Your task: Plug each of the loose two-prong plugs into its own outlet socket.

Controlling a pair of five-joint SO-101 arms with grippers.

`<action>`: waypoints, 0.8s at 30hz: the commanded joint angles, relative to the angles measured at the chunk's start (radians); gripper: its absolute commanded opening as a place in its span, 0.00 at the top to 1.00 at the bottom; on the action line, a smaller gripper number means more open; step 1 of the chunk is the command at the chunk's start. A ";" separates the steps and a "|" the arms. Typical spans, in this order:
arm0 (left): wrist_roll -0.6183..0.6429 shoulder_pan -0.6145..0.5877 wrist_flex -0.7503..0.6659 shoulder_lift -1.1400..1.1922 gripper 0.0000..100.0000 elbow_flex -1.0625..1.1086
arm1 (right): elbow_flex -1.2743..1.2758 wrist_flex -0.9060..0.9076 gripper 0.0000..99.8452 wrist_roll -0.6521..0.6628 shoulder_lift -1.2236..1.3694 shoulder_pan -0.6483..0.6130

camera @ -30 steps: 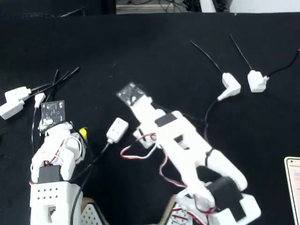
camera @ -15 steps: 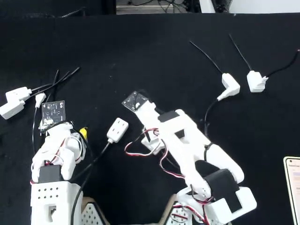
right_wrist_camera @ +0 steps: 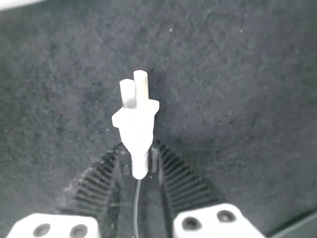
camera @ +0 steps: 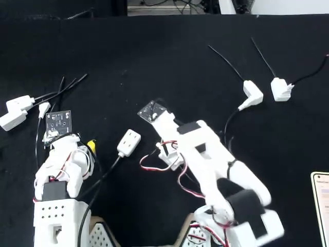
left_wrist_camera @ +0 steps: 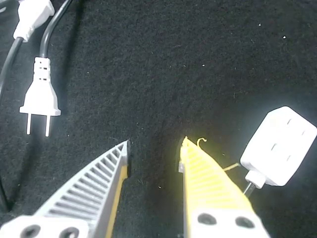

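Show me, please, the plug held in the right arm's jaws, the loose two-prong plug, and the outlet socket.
held plug (right_wrist_camera: 134, 126), right wrist view, on its white body behind the prongs.
loose two-prong plug (left_wrist_camera: 40, 96), left wrist view, on its white body.
outlet socket (left_wrist_camera: 280, 146), left wrist view, on its slotted face.

Edge crops that white cord end (left_wrist_camera: 33, 14), so you can't tell plug or socket; paper (camera: 322, 206) cropped too.

Black cloth table (camera: 164, 51), white printed sheet (camera: 322, 206) at its right edge
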 commanded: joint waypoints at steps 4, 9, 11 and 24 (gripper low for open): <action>0.009 -0.004 0.008 -0.012 0.82 -0.021 | 0.010 0.026 0.99 -0.068 -0.312 -0.080; 0.009 0.001 0.087 -0.012 0.82 -0.091 | 0.139 -0.207 0.99 -0.117 -0.404 -0.241; 0.009 -0.002 0.098 -0.012 0.82 -0.110 | 0.185 -0.310 0.99 -0.117 -0.381 -0.288; 0.133 0.047 0.103 -0.342 0.82 -0.044 | 0.137 -0.422 0.99 -0.275 -0.205 -0.370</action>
